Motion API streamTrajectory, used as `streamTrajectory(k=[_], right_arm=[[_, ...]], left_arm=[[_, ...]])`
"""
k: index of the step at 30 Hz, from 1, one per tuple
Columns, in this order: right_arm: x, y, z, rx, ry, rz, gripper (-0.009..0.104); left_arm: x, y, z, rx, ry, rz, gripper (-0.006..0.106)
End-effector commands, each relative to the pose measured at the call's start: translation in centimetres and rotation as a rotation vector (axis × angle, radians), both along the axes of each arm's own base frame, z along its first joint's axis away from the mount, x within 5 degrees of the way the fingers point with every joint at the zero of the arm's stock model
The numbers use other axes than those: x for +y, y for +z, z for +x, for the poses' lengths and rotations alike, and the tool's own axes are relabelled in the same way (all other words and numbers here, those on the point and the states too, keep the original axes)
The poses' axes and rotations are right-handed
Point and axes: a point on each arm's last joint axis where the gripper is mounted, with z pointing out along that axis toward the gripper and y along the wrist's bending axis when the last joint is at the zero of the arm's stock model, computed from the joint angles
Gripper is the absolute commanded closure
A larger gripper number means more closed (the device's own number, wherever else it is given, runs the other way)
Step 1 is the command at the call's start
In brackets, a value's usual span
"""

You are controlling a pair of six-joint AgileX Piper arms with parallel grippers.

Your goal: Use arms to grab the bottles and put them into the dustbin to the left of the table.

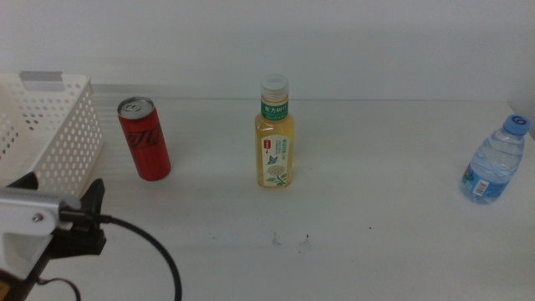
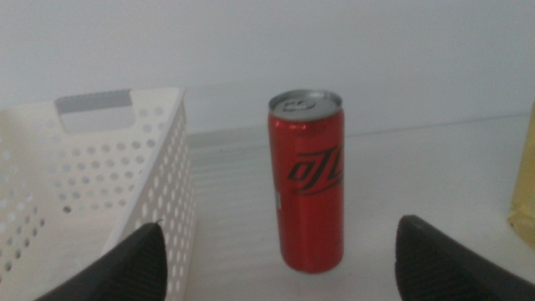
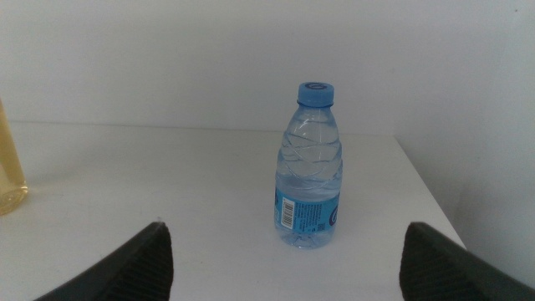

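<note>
Nothing has gone into the basket (image 1: pixel 52 125) yet, as far as its visible part shows: all three drinks stand upright on the table (image 1: pixel 351 226), so the job looks to be at its opening step, the approach before the first grab.

At the far left of the table sits the one white basket with round holes, the dustbin for this task. The left gripper (image 2: pixel 280 259) hangs low in front of it, its fingers (image 2: pixel 134 263) spread wide apart and holding nothing. In the middle view only part of the left arm (image 1: pixel 46 226) shows at the lower left corner. Just beside the basket, not touching it, stands one red can (image 1: pixel 144 139), and the left wrist view has it squarely between the open fingers but well ahead of them. The next move, by my reading, calls for driving that gripper forward until the can sits between the fingers, keeping clear of the basket wall, then closing on it.

Near the middle stands one yellow tea bottle (image 1: pixel 275 134) with a white cap. At the far right, near the table's edge, stands one small water bottle (image 1: pixel 495 160) with a blue cap. The right gripper (image 3: pixel 284 263) faces it, empty, fingers (image 3: pixel 138 267) likewise wide apart, lined up but well short.
</note>
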Motion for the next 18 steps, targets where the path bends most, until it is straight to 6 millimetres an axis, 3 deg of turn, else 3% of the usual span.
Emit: streamTrajectory(k=[1, 18], right_arm=[[0.0, 0.0, 0.0, -0.012, -0.007, -0.010, 0.016], [0.0, 0.0, 0.0, -0.012, -0.007, -0.010, 0.016]], left_arm=[[-0.1, 0.3, 0.8, -0.021, 0.007, -0.012, 0.007], [-1.5, -1.4, 6.4, 0.017, -0.004, -0.029, 0.007]])
